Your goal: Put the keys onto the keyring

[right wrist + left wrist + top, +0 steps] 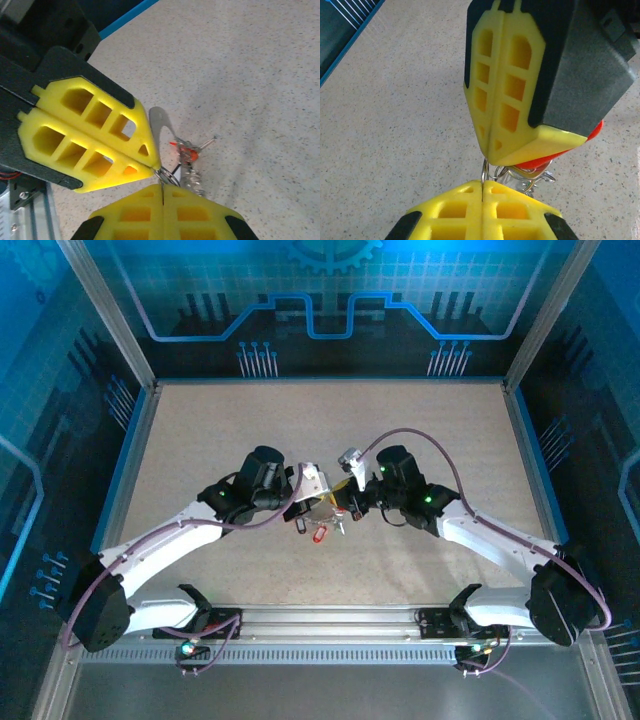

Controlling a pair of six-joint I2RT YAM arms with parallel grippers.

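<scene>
no words, numbers or brand marks can be read on anything here. the only sign-like marks stand on the blue back wall (200, 290): a gear outline (332, 250) at its top edge and circuit-style lines (330, 325) below it, all without lettering.

My 2 wrist cameras both face the keyring (164, 174) close up, from opposite sides; my top camera looks down on it from far above.
</scene>
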